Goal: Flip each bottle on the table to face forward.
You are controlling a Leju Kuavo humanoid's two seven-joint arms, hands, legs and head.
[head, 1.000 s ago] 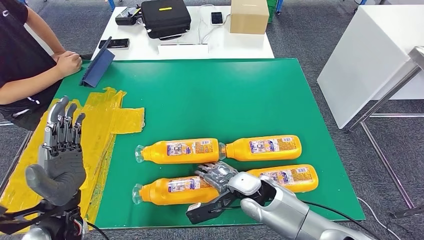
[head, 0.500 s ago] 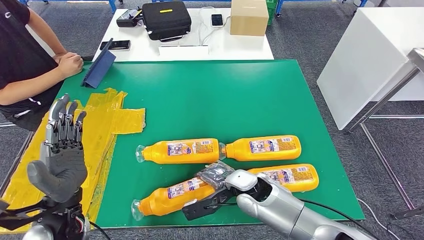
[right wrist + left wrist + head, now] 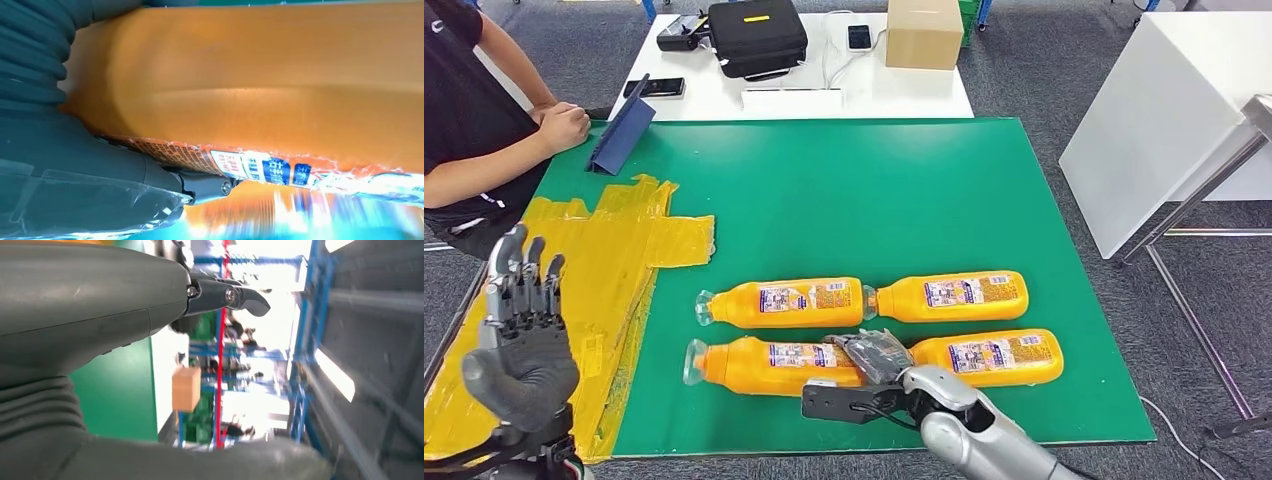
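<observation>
- On the green counter point(image 3: 844, 190) lie three orange bottles, all on their sides, and the right hand holds a fourth just above it.
- The far left bottle point(image 3: 779, 303) and the far right bottle point(image 3: 949, 296) lie in one line, the cap of the right one touching the base of the left one. Both show a printed label upward.
- The near left bottle point(image 3: 764, 365) is held parallel to the far row, its clear cap pointing to the left, with a label on top.
- The near right bottle point(image 3: 994, 357) lies just beside it, on the same line, also with the label up.
- The right hand point(image 3: 879, 365) is at the near left bottle, at its base end, between the two near bottles. Its dark fingers lie over the top of the bottle and the thumb reaches along the near side, so the hand grips this bottle.
- In the right wrist view the orange bottle point(image 3: 260, 85) is very close, pressed against the hand point(image 3: 100, 170), and part of the label shows.
- The left hand point(image 3: 519, 345) is raised above the left edge of the counter, over the yellow sheet point(image 3: 614, 270). Its fingers are straight and apart, and it holds nothing.
- A person's arm point(image 3: 514, 150) rests at the far left corner, near a blue folder point(image 3: 619, 130).
- Behind stands a white table point(image 3: 714, 100) with a black case point(image 3: 756, 35) and a cardboard box point(image 3: 922, 32).
</observation>
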